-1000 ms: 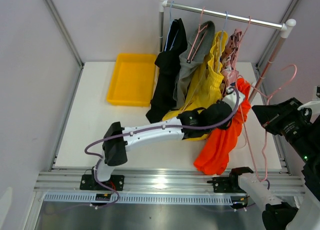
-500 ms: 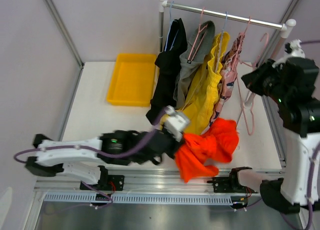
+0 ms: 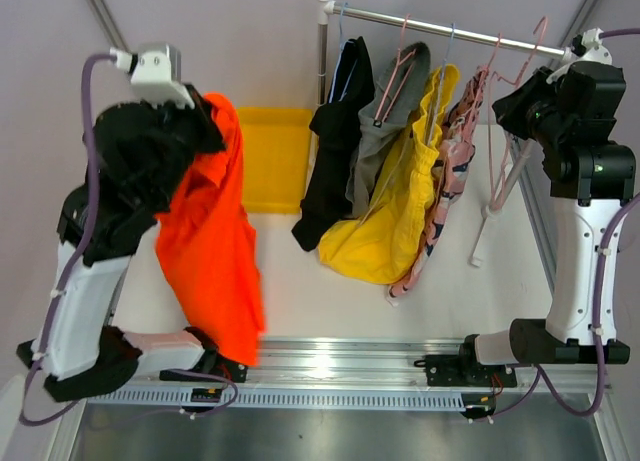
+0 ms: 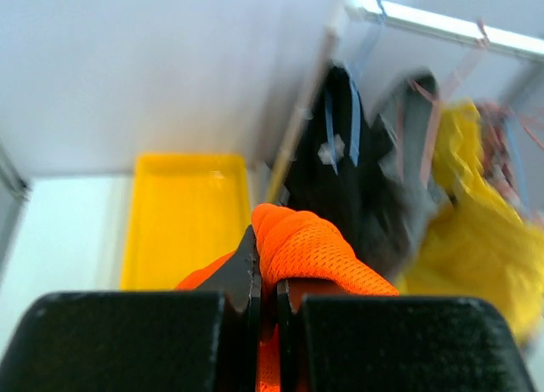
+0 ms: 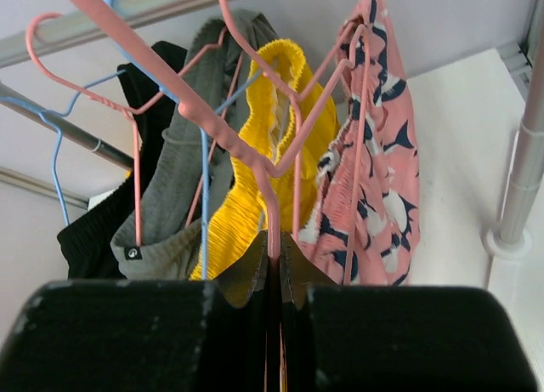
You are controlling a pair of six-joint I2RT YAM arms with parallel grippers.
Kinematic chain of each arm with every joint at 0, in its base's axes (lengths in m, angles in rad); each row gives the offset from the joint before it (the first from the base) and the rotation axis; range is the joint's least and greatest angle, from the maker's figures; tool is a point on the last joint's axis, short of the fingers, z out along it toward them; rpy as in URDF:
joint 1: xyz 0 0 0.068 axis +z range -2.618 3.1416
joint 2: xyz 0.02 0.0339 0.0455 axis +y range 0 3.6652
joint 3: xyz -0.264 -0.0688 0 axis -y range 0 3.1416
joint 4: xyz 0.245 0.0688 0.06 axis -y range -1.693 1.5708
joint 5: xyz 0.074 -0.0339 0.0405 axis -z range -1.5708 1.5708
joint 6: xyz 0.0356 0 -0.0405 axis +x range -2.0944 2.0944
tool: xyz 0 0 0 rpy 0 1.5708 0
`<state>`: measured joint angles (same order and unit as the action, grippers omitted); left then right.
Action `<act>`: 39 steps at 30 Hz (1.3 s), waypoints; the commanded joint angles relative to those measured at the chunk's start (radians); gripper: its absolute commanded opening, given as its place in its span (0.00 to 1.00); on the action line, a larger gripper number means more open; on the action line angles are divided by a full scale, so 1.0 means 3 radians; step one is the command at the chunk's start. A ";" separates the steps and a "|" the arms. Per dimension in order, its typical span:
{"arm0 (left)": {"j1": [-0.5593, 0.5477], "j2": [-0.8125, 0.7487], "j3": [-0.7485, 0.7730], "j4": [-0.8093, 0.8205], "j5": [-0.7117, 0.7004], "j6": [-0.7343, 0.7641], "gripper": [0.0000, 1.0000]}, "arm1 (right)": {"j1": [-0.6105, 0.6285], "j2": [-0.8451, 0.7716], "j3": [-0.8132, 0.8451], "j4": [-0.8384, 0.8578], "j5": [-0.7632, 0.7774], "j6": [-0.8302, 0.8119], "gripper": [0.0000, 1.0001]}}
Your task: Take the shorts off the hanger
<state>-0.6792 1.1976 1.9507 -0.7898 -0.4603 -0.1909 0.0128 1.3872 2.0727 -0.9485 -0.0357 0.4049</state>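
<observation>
My left gripper (image 3: pixel 205 116) is raised high at the left and shut on the orange-red shorts (image 3: pixel 210 251), which hang free below it. In the left wrist view the mesh cloth (image 4: pixel 310 243) bulges between the closed jaws of the left gripper (image 4: pixel 268 277). My right gripper (image 3: pixel 520 96) is shut on an empty pink hanger (image 3: pixel 505 166), held up beside the rail (image 3: pixel 450 29). Black (image 3: pixel 335 151), grey (image 3: pixel 385 121), yellow (image 3: pixel 395 211) and pink patterned shorts (image 3: pixel 450 181) hang on the rail. The right wrist view shows the right gripper (image 5: pixel 274 256), the hanger (image 5: pixel 223 133) and the pink patterned shorts (image 5: pixel 374 179).
A yellow tray (image 3: pixel 270 161) lies at the back of the white table, partly behind the orange-red shorts; it also shows in the left wrist view (image 4: pixel 183 213). The rack's right post (image 3: pixel 500 201) slants down to the table. Grey walls enclose the cell.
My left arm has swung the orange-red shorts from the table's front middle up and far to the left. My right gripper has moved the empty pink hanger level back toward the rail.
</observation>
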 commanded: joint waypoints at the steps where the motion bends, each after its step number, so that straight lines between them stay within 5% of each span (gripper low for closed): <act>1: 0.0412 0.0537 0.0887 0.0102 0.0490 0.0202 0.00 | -0.0007 0.0070 0.0071 0.0349 -0.0080 -0.0102 0.00; 3: 0.0703 0.1026 0.1238 0.0030 0.0787 0.0136 0.00 | -0.0150 0.0105 0.0020 0.0426 -0.0086 -0.0143 0.00; 4: 0.0791 0.1221 0.1796 0.0000 0.0995 0.0075 0.00 | -0.0201 0.0111 -0.0046 0.0452 -0.0121 -0.0148 0.00; 7: 0.1174 0.1733 0.2133 0.0147 0.1415 -0.0140 0.00 | -0.0308 0.0157 -0.0124 0.0533 -0.0249 -0.0138 0.00; 11: 0.1476 0.1985 0.1756 0.0883 0.1984 -0.0412 0.00 | -0.0426 0.0182 -0.0256 0.0636 -0.0280 -0.0128 0.00; 16: 0.1584 0.2471 0.1864 0.0935 0.2051 -0.0519 0.00 | -0.0564 0.0187 -0.0379 0.0728 -0.0341 -0.0128 0.00; 20: 0.1584 0.2268 0.0869 0.1216 0.1729 -0.0555 0.01 | -0.0600 0.0193 -0.0466 0.0789 -0.0397 -0.0107 0.00; 22: 0.1584 0.2185 0.0408 0.1273 0.1586 -0.0596 0.18 | -0.0600 0.0198 -0.0451 0.0789 -0.0413 -0.0107 0.00; 23: 0.1584 0.2164 0.0345 0.1202 0.1595 -0.0596 0.63 | -0.0600 0.0193 -0.0446 0.0794 -0.0418 -0.0107 0.00; 25: 0.1579 0.2118 0.0116 0.1079 0.1606 -0.0636 0.99 | -0.0605 0.0208 -0.0405 0.0794 -0.0408 -0.0102 0.00; 27: 0.1574 0.1910 -0.0094 0.1037 0.1621 -0.0683 0.99 | -0.0610 0.0228 -0.0369 0.0789 -0.0398 -0.0107 0.00; 32: 0.1492 0.1097 -0.1770 0.1625 0.1601 -0.0780 0.99 | -0.0636 0.0376 -0.0374 0.0881 -0.0397 -0.0041 0.00; 39: 0.1344 0.0426 -0.2166 0.1458 0.1550 -0.0693 0.99 | -0.0651 0.0382 -0.0809 0.1081 -0.0428 -0.0015 0.00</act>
<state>-0.2481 1.3987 1.3048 -0.3996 0.0273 -0.4095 -0.1745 1.5005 1.8530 -0.6842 -0.1478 0.3916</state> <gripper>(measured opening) 0.993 0.074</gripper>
